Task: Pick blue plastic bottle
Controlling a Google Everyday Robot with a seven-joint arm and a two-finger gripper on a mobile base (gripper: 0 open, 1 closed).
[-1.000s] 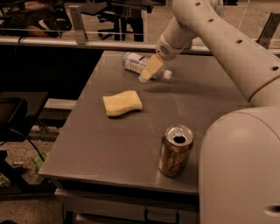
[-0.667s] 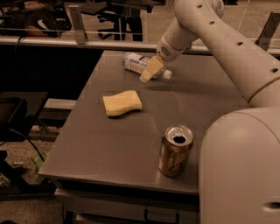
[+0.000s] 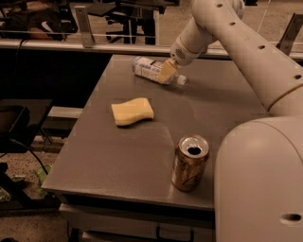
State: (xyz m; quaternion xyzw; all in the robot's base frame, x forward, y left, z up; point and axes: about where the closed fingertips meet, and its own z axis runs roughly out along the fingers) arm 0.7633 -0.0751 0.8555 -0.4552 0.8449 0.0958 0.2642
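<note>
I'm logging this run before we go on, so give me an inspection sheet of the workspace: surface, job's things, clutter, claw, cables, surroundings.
Surface: grey table, no spills seen.
Job's things: blue plastic bottle lies on its side near the far edge, with its white cap pointing right.
Clutter: yellow sponge lies mid-table; brown-gold soda can stands upright with its top opened, near the front edge.
Claw: claw is down at the bottle's neck end.
Cables: what looks like a dark cable lies on the floor left of the table.
Surroundings: rail runs behind the table, with office chairs beyond it.
</note>
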